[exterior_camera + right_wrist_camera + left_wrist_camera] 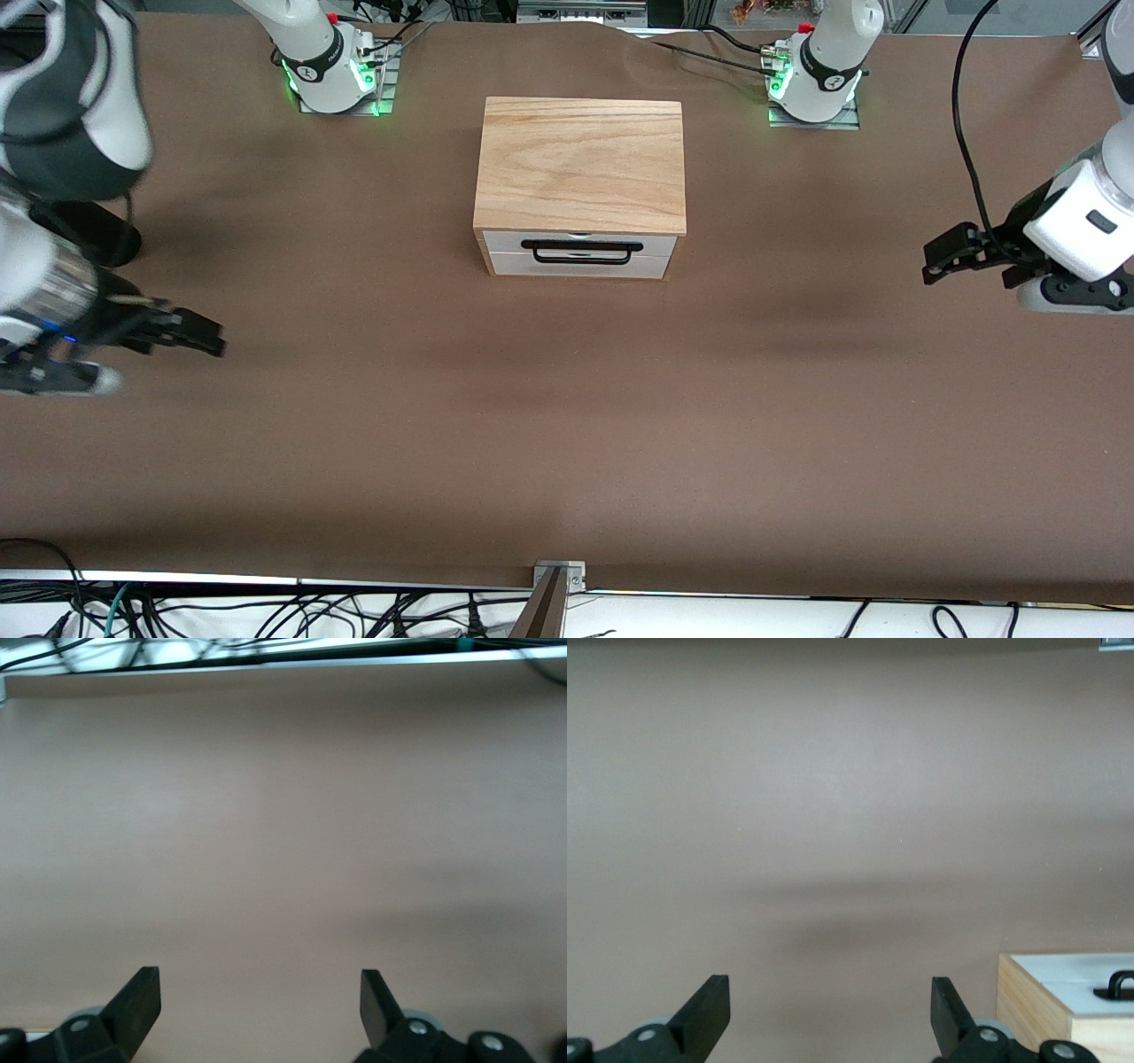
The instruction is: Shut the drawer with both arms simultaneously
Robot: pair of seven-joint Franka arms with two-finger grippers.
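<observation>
The light oak-grain box (580, 164) stands mid-table near the arms' bases. The drawer (576, 264), with its white front panel and black wire handle (580, 252), faces the front camera and looks about flush with the box. My left gripper (935, 260) is open and empty over the bare table at the left arm's end, level with the drawer front and well apart from it. In the left wrist view (830, 992) a corner of the drawer (1076, 974) shows. My right gripper (213, 340) is open and empty over the table at the right arm's end; its wrist view (260, 988) shows the table and, at the top, its edge with cables beyond.
The brown table cover (567, 425) stretches wide around the box. The arm bases (332, 66) (819, 80) stand farther from the camera than the box. Cables (266, 611) and a metal bracket (558, 576) lie along the table's near edge.
</observation>
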